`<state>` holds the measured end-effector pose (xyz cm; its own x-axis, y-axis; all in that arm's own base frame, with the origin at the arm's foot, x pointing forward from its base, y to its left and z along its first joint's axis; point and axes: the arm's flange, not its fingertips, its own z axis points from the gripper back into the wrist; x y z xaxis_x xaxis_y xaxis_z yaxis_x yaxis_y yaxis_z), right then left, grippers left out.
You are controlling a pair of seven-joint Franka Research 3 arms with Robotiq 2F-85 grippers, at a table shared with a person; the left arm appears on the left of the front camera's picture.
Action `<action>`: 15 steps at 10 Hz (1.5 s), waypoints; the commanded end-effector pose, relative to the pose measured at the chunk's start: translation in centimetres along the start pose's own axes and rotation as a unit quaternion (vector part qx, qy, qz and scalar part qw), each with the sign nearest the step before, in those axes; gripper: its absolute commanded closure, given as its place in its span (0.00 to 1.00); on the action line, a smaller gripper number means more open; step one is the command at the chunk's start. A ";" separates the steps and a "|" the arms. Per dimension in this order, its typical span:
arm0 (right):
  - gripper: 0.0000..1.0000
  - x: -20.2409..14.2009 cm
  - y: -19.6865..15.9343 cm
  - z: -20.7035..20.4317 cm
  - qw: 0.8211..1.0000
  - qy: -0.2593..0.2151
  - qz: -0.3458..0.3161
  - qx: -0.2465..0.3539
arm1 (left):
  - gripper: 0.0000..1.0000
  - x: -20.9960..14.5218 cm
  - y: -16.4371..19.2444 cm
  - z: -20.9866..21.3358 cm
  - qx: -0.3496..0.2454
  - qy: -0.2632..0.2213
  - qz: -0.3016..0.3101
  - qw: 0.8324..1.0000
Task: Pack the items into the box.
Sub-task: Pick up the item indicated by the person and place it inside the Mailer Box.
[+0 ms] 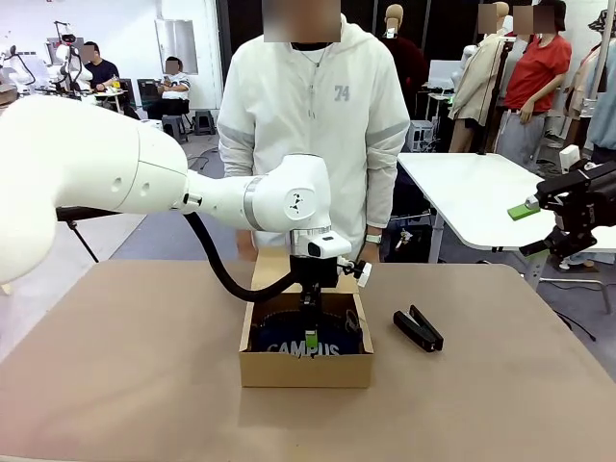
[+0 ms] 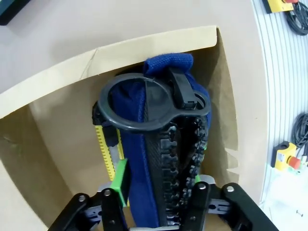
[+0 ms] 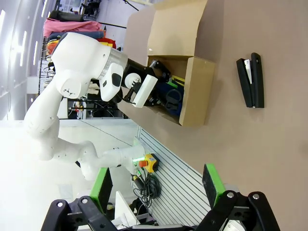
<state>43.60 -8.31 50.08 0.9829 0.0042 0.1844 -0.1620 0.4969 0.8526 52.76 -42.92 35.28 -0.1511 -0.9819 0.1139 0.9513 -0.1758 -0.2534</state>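
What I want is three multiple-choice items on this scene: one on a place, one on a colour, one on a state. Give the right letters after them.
1. Where is the stapler?
A) on the table, beside the box
B) inside the box
C) in the person's hand

2. What colour is the pouch in the box?
A) red
B) yellow
C) navy blue

3. How does the right end effector stand?
A) shut on the stapler
B) open, with nothing between its fingers
C) shut on a pen

Answers:
1 A, the stapler lies on the bare tabletop, apart from the cardboard.
2 C, navy fabric with white CAMPUS lettering shows inside the box.
3 B, its green pads stand wide apart in the right wrist view.
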 end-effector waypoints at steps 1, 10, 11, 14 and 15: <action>0.00 0.1 0.3 0.2 1.000 0.007 -0.003 0.000 | 0.00 -0.3 -0.9 1.2 0.011 -0.001 -0.009 1.000; 0.00 0.1 0.3 0.2 1.000 0.007 -0.003 0.000 | 0.00 -11.5 -8.5 16.2 0.011 -0.113 0.156 0.981; 0.00 0.1 0.3 0.2 1.000 0.007 -0.003 0.000 | 0.00 -16.5 -9.9 18.2 0.019 -0.208 0.320 0.924; 0.00 0.1 0.3 0.2 1.000 0.007 -0.003 0.000 | 0.00 -32.0 -16.3 19.4 0.008 -0.478 0.477 0.738; 0.00 0.1 0.3 0.2 1.000 0.007 -0.003 0.000 | 0.00 -36.7 -18.4 17.9 0.001 -0.562 0.538 0.628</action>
<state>43.60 -8.36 50.05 0.9830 0.0033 0.1834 -0.1608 0.4965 0.8530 47.96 -3.92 55.09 0.7511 -0.5522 0.3619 0.6491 0.5175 -0.5576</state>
